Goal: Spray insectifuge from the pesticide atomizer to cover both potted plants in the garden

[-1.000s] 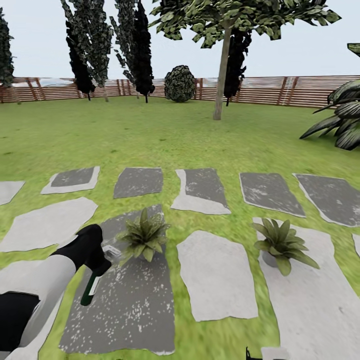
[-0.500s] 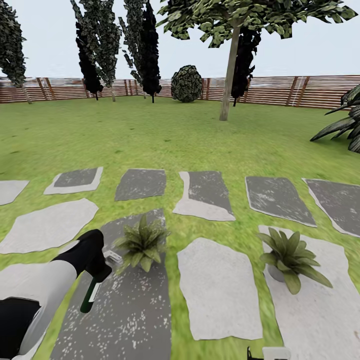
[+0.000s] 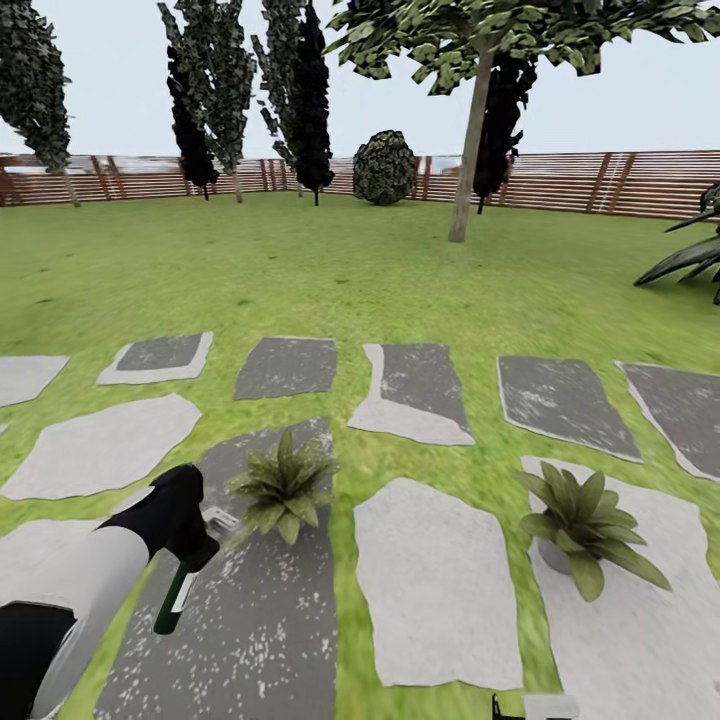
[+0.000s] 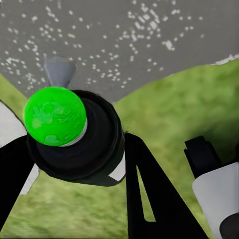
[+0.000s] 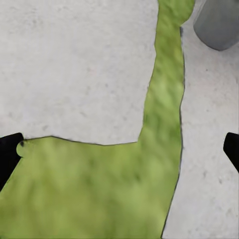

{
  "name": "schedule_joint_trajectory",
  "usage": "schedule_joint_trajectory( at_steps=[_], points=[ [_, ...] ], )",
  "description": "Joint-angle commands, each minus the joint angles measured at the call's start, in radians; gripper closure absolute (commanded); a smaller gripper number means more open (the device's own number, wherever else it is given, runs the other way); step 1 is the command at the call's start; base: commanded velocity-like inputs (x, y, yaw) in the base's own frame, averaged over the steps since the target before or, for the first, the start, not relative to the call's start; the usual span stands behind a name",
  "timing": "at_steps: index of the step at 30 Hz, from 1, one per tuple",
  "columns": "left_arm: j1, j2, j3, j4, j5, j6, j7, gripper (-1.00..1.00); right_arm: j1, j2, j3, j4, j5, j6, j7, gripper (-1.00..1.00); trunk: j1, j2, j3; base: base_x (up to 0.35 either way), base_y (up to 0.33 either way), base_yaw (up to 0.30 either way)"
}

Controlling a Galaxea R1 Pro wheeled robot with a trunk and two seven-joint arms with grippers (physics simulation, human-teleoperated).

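In the head view my left gripper is shut on the pesticide atomizer. The dark-green bottle hangs down and its whitish trigger head points at the left potted plant, just short of the leaves. This plant stands on a dark speckled stone. The right potted plant sits in its grey pot on a pale stone. In the left wrist view the atomizer shows end-on between the black fingers. My right gripper is open over grass and pale stone, near the grey pot.
The garden lawn runs back to a brown slatted fence with trees and a round bush. A thin tree trunk stands mid-lawn. Large striped leaves reach in at the right edge. Rows of flat stepping stones lie ahead.
The whole view has turned a little to the left, so trees and plants sit further right in the picture. My left gripper still holds the atomizer beside the left plant.
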Motion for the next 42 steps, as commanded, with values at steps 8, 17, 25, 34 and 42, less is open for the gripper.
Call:
schedule_joint_trajectory(
  at_steps=[8, 17, 25, 34, 42],
  points=[
    [0.0, -0.009, -0.006, -0.003, -0.008, 0.004, -0.011, 1.0, 0.0, 0.0, 0.009, 0.0, -0.01, -0.003, -0.001, -1.0, 0.0, 0.0, -0.001, 0.046, 0.0, 0.175],
    [0.0, -0.01, -0.003, -0.013, -0.008, 0.004, -0.011, 1.0, 0.0, 0.0, 0.009, 0.0, -0.01, -0.003, -0.001, -1.0, 0.0, 0.0, -0.001, 0.314, -0.023, 0.004],
    [0.0, -0.01, -0.003, -0.009, -0.008, 0.004, -0.011, 1.0, 0.0, 0.0, 0.009, 0.0, -0.01, -0.003, -0.001, -1.0, 0.0, 0.0, -0.001, 0.124, -0.199, 0.0],
    [0.0, -0.01, -0.003, -0.01, -0.007, 0.004, -0.011, 1.0, 0.0, 0.0, 0.009, 0.0, -0.01, -0.003, -0.001, -1.0, 0.0, 0.0, -0.001, -0.002, -0.017, 0.0],
    [0.063, -0.006, -0.004, -0.002, -0.008, 0.002, 0.0, 1.0, 0.0, 0.0, 0.009, 0.0, -0.01, -0.003, -0.001, -1.0, 0.0, 0.0, -0.001, 0.0, 0.0, 0.0]
  ],
)
